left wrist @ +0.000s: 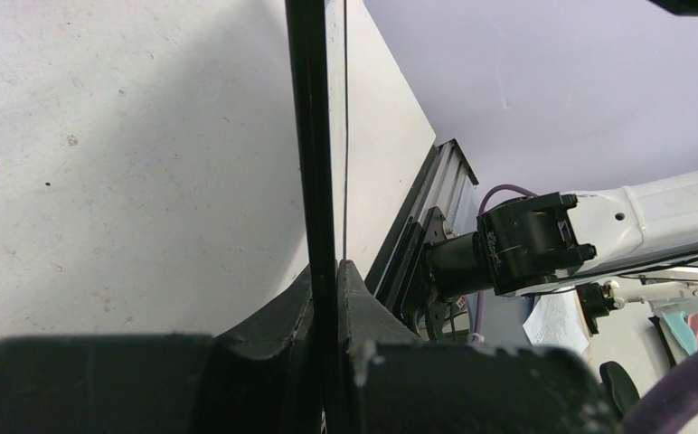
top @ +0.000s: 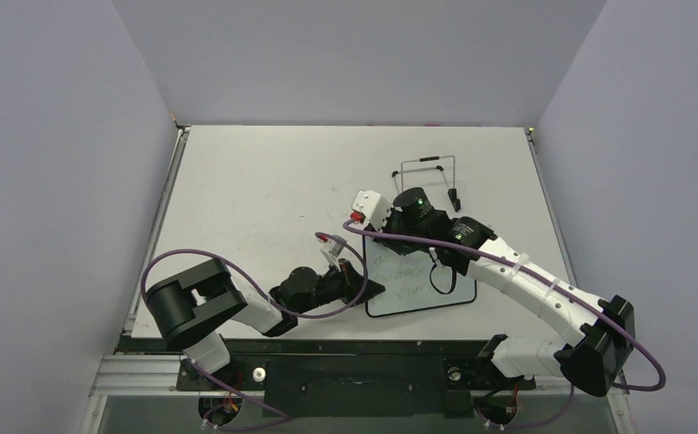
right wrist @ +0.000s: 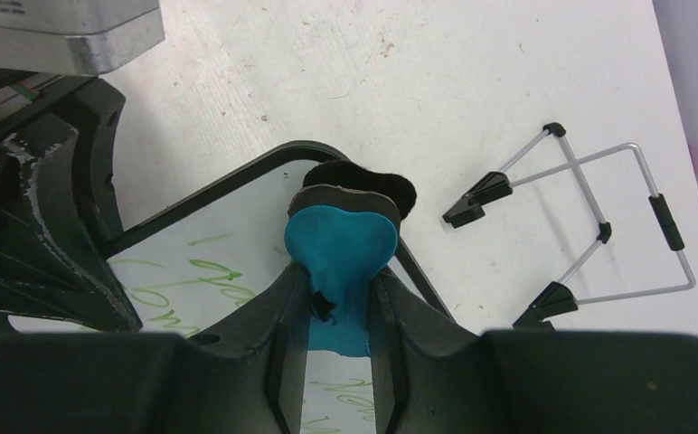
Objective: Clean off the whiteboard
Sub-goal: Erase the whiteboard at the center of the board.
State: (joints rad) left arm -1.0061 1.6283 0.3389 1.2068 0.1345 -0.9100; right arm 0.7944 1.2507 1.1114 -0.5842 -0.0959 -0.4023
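Clamping whiteboard (top: 413, 291) on desk (top: 264, 181) by its left frame edge with left pincer (left wrist: 327, 276), shut tight on the frame. Gripping blue eraser (right wrist: 341, 240) in right pincer (right wrist: 341, 289), felt at board's far corner. Green writing unerased, lying from eraser back toward board's near edge and left pincer. Long axis apparently left to right. Next stroke judged a pull back across board.

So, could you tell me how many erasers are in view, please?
1: the blue eraser, gripped by the right gripper at a corner of the whiteboard. No other shows.
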